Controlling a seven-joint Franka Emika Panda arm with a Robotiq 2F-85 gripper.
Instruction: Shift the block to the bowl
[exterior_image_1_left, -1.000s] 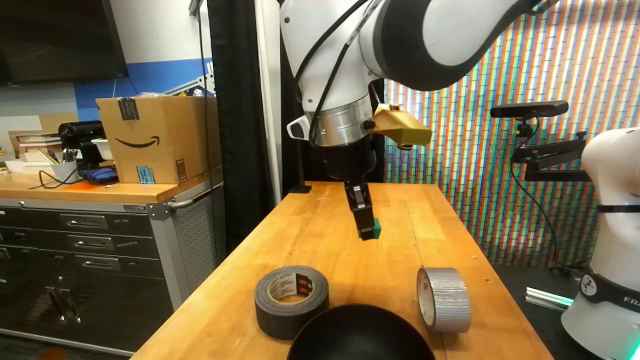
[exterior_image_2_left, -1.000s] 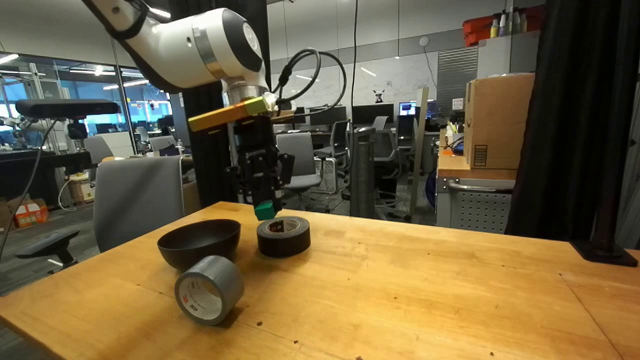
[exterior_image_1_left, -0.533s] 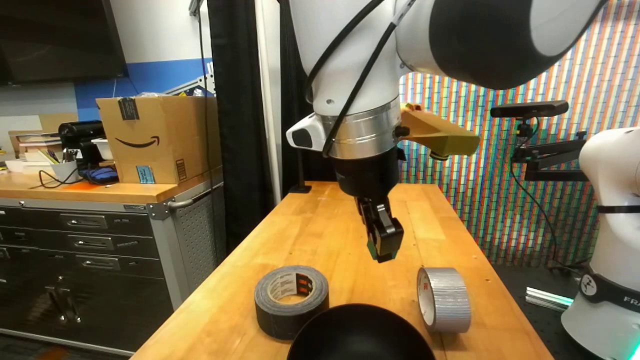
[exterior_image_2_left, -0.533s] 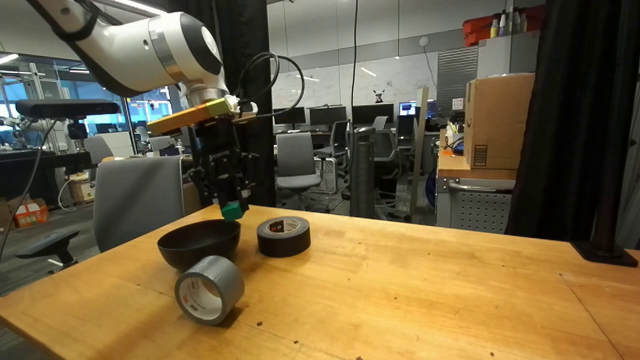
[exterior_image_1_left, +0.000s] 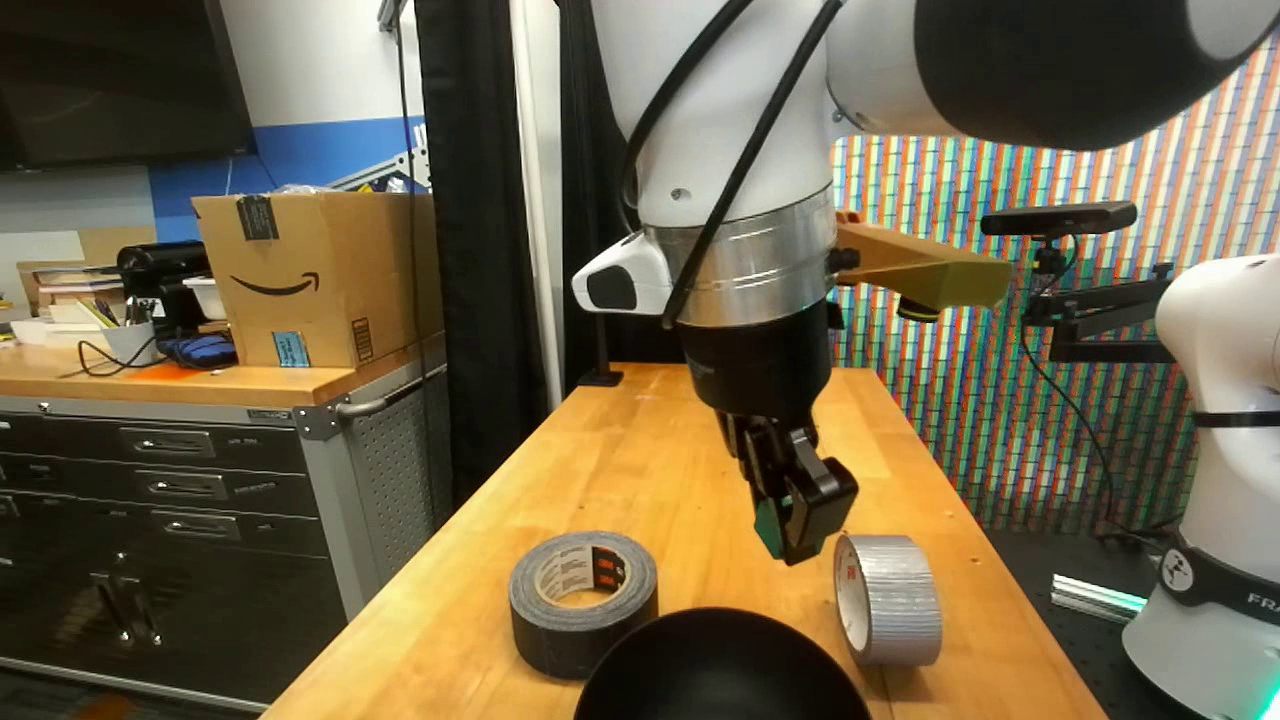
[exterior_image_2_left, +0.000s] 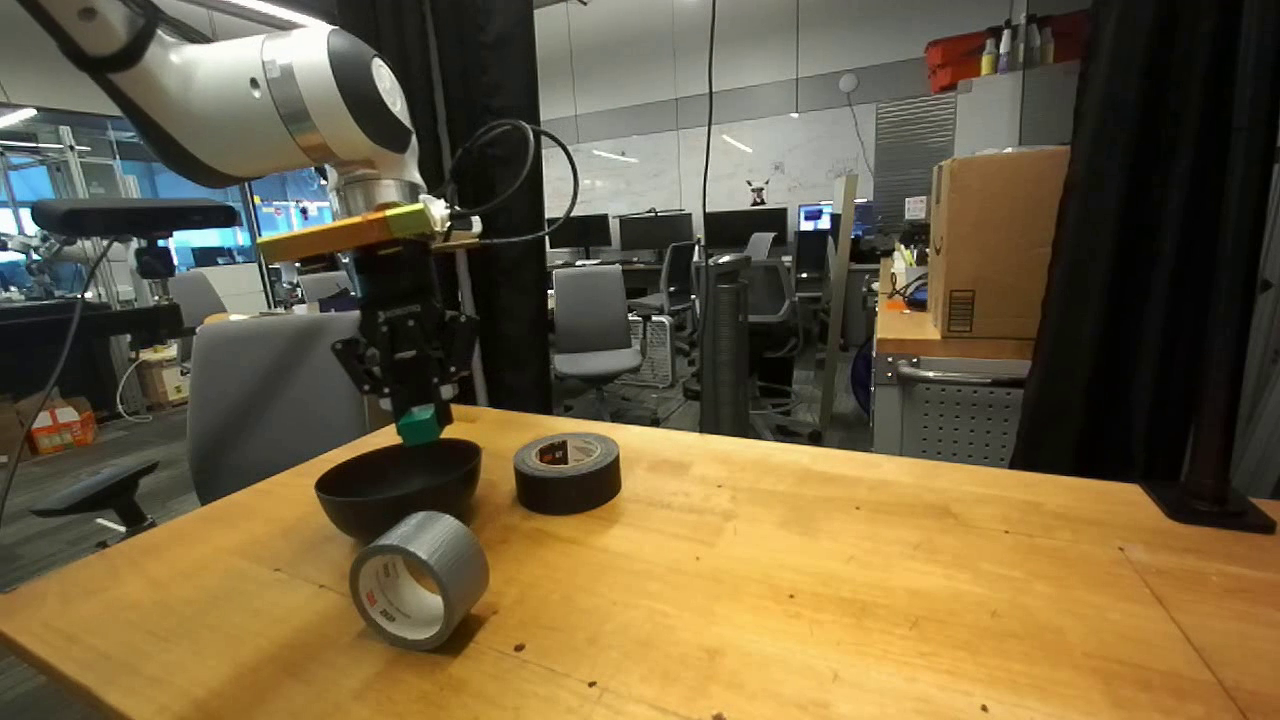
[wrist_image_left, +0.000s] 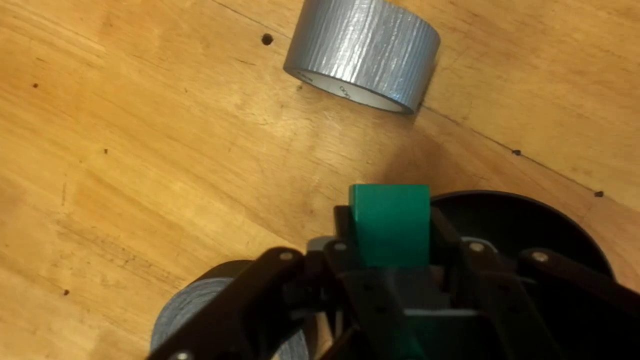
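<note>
Wooden table (exterior_image_2_left: 820, 570), green block (wrist_image_left: 391, 225) in the pincer (wrist_image_left: 392, 227) (gripped at its tips), bowl (exterior_image_2_left: 372, 512) near.

Wrist view: glare on silver-grey cylindrical tape roll (wrist_image_left: 363, 47); shadow beside it on tan wooden counter (wrist_image_left: 195, 150); black end effector (wrist_image_left: 391, 225) blurred.

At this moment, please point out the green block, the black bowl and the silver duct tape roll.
Green block (wrist_image_left: 392, 226): wrist view, its exposed face.
Black bowl (exterior_image_1_left: 722, 667): an exterior view, its bare inside.
Silver duct tape roll (exterior_image_2_left: 453, 562): an exterior view, its outer side.
</note>
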